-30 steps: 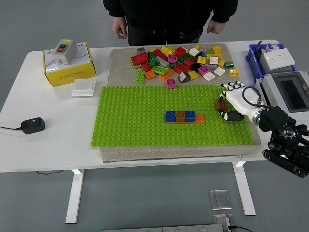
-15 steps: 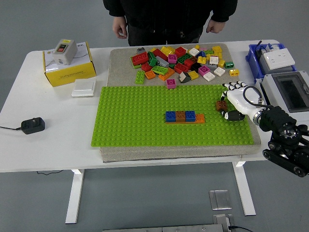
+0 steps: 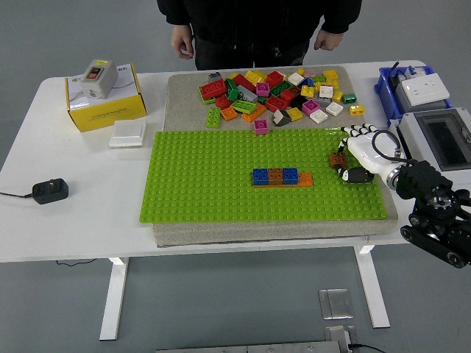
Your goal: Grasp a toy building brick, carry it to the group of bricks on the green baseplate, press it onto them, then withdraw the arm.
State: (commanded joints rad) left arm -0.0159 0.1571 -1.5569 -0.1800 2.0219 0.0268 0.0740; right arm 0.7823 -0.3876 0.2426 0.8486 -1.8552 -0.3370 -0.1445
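A short row of blue, brown, blue and orange bricks (image 3: pixel 282 177) sits near the middle of the green baseplate (image 3: pixel 206 184). My right hand (image 3: pixel 347 166), white with dark fingertips, hovers at the plate's right edge, well to the right of that row. Its fingers are curled round a small brown brick (image 3: pixel 338 158), thumb below it. A heap of loose bricks (image 3: pixel 272 92) in many colours lies on the grey mat behind the plate. My left arm does not show.
A person stands at the far side, hands (image 3: pixel 183 45) hanging off the table. A yellow box (image 3: pixel 105 103), a white switch plate (image 3: pixel 127 134) and a black plug (image 3: pixel 50 191) lie on the left. A blue bin (image 3: pixel 388 87) and a grey enclosure (image 3: pixel 441 140) stand on the right.
My right hand has edged very slightly to the right with the brown brick still in it. Everything else is as before.
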